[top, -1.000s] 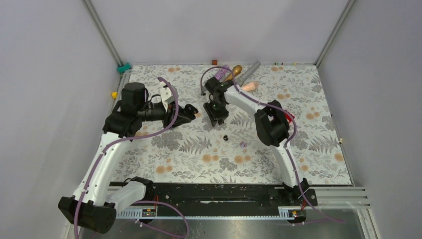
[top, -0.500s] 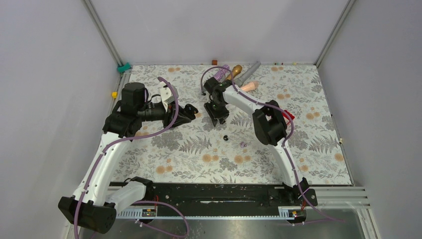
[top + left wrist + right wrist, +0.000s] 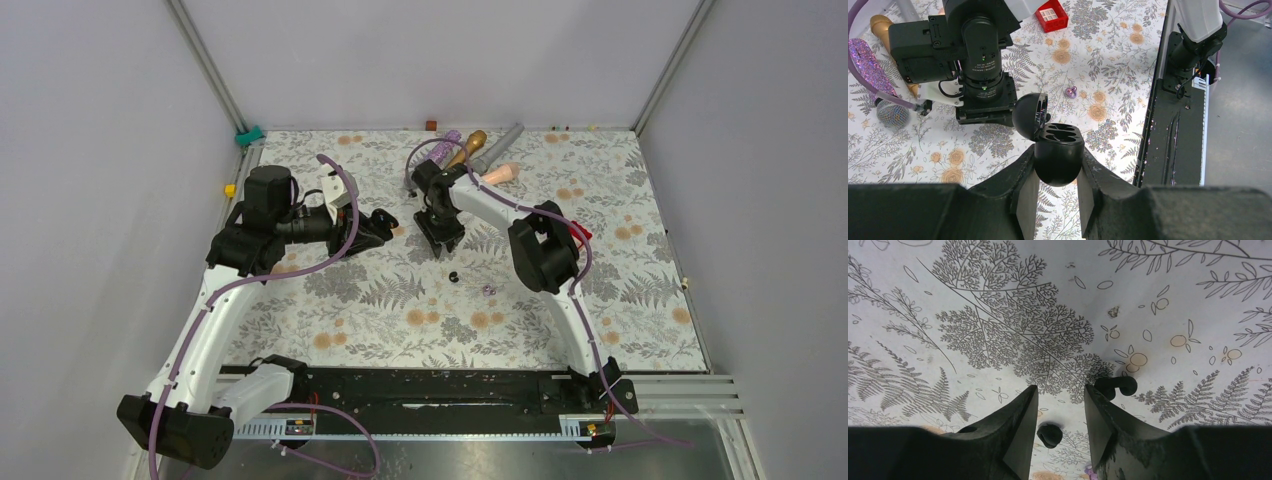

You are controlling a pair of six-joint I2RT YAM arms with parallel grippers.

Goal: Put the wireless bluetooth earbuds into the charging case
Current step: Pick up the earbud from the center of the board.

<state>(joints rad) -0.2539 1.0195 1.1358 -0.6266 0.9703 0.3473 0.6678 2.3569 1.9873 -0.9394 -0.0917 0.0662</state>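
Note:
My left gripper (image 3: 1058,167) is shut on the black charging case (image 3: 1058,155). The case's lid (image 3: 1029,115) is flipped open and its two sockets look empty. In the top view the left gripper (image 3: 385,221) holds it left of centre. My right gripper (image 3: 1060,390) points down at the mat, open, with nothing held. One black earbud (image 3: 1049,435) lies on the mat below the gap between its fingers. A second black earbud (image 3: 1115,386) lies by the right fingertip. Two purple earbuds (image 3: 1070,92) lie together on the mat, the purple pair (image 3: 488,290) being near a black earbud (image 3: 453,277).
Several microphones lie at the back: a purple glitter one (image 3: 447,143), a gold one (image 3: 470,145), a grey one (image 3: 503,140) and a peach one (image 3: 503,173). A red basket (image 3: 1051,14) sits near the right arm. The black rail (image 3: 420,390) runs along the near edge.
The right gripper has shifted slightly to the right above the mat. The left arm and the case have stayed still.

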